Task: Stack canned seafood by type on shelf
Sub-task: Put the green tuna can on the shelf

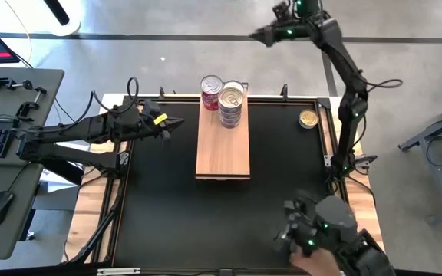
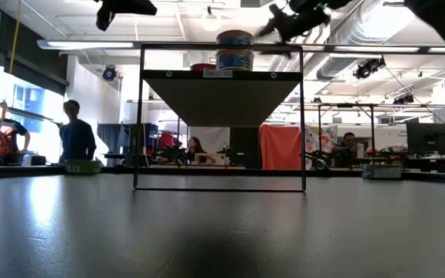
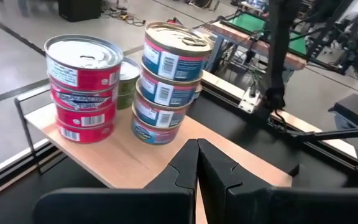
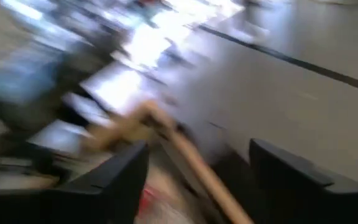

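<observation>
High view shows the shelf (image 1: pixel 222 146), a light-wood plank, standing lengthwise on a wire frame above the black mat (image 1: pixel 167 215) at the middle of the table. At its far end stand two stacks of canned seafood: a red-labelled stack (image 1: pixel 211 92) on the left and a blue-labelled stack (image 1: pixel 232 103) close beside it on the right. One more gold-lidded tin (image 1: pixel 308 119) sits alone on the mat near the far right corner, well apart from the shelf.

Left gripper (image 1: pixel 176 123) hangs just to the left of the shelf's far end, pointing toward the stacks, its fingers (image 3: pixel 185 168) pressed together with nothing between them. From its wrist camera, the red stack (image 3: pixel 82 87) counts three tins and the blue stack (image 3: pixel 166 81) four, with a green-labelled tin (image 3: pixel 127 78) partly hidden behind them.

Right gripper (image 1: pixel 259 34) is raised high beyond the far edge of the table. Its wrist view is blurred, yet the two dark fingers (image 4: pixel 114 183) stand wide apart and hold nothing.
</observation>
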